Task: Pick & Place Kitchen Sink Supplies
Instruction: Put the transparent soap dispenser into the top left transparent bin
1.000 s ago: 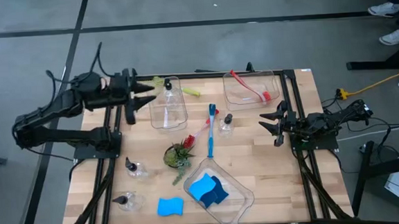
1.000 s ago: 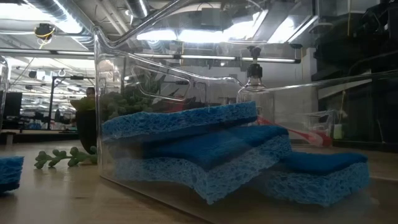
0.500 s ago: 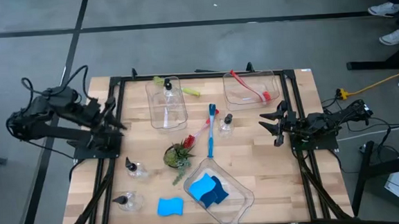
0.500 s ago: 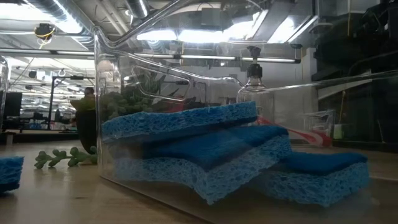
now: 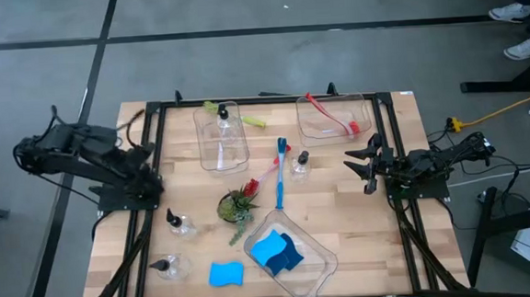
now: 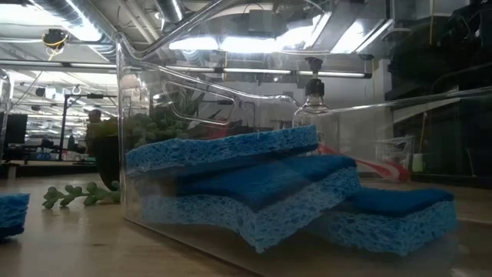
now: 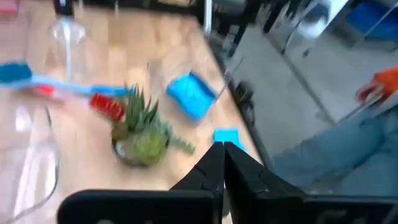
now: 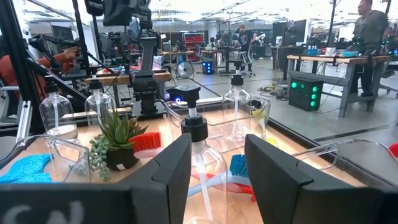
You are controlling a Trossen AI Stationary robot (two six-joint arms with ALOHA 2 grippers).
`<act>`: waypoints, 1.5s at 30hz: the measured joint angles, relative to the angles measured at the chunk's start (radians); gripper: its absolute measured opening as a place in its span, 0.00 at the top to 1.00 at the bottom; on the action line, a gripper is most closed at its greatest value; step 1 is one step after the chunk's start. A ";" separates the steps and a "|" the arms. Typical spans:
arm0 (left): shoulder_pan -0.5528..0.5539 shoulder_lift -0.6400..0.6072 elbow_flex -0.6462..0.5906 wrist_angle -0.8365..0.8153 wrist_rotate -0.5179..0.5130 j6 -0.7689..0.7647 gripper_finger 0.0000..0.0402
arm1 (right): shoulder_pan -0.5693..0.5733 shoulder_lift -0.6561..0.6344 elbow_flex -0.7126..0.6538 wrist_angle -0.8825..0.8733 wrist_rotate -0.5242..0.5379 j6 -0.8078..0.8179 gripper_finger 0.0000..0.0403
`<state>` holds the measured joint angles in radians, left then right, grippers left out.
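the left gripper [image 7: 224, 163] is seen pulled back off the table's left edge, folded over its base; 1 second ago it was stretched out beside the rear-left bin [image 5: 222, 137]. its fingers, apart then, are now pressed together with nothing between them. the right gripper [image 5: 366, 165] is unmoved at the right edge, jaws parted and empty. the supplies lie as before: 1 bottle [image 5: 224, 121] in the rear-left bin, a red brush [image 5: 327, 115] in the rear-right bin [image 5: 334, 117], sponges [image 5: 276, 251] in the front bin [image 5: 290, 253], 1 sponge [image 5: 226, 274] loose beside it.
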<state>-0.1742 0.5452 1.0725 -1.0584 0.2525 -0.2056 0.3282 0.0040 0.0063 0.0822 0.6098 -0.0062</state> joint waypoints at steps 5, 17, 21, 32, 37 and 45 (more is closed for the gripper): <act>-0.049 0.094 0.000 -0.052 -0.024 0.031 1.00 | 0.000 0.000 0.000 0.000 0.000 0.001 0.63; -0.272 0.290 0.223 -0.319 -0.111 -0.064 1.00 | 0.000 0.000 0.000 0.000 0.000 0.000 0.63; -0.324 0.292 0.229 -0.356 -0.100 -0.184 1.00 | 0.000 0.000 0.000 0.000 0.000 0.000 0.63; -0.336 0.290 0.172 -0.514 -0.031 -0.601 0.86 | 0.000 0.000 0.000 0.000 0.000 0.000 0.63; -0.337 0.294 0.130 -0.502 0.008 -0.727 0.68 | 0.000 0.000 0.000 0.000 0.000 0.000 0.63; -0.384 0.306 0.002 -0.295 -0.103 -0.730 0.46 | 0.000 0.000 0.000 0.000 0.000 0.003 0.63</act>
<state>-0.5583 0.8511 1.0741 -1.3538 0.1495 -0.9356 0.3282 0.0044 0.0063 0.0826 0.6097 -0.0032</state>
